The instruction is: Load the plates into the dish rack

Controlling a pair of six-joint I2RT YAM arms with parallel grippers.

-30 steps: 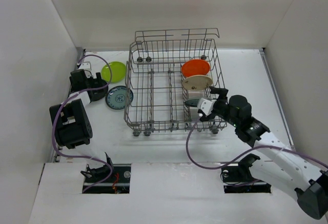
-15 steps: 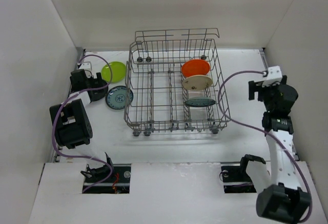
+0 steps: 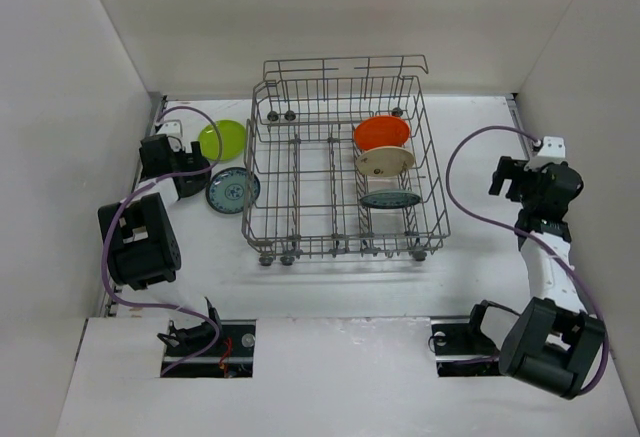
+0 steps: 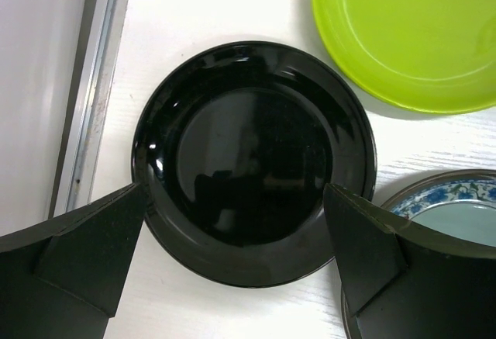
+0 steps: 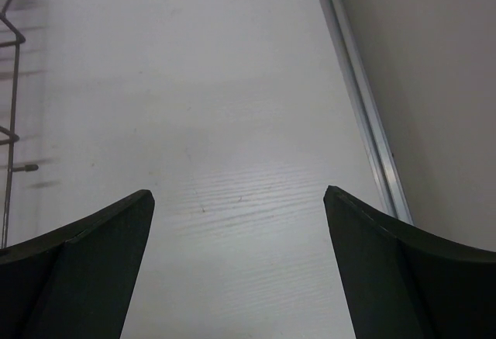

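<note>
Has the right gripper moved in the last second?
Yes. The right gripper was at the dish rack's near right corner; it has swung rightward, well clear of it.

Dish rack [image 3: 340, 245]: grey wire basket, upright, mid-desk [image 3: 320, 287]. Its right-hand row holds three plates on edge between tines: orange plate [image 3: 382, 133] rearmost, cream plate [image 3: 386, 162] next, teal plate [image 3: 390, 198] nearest. Left of the rack, lying flat and close together: lime green plate [image 3: 222, 140], black plate [image 4: 252, 160], patterned teal plate [image 3: 232, 190].
</note>
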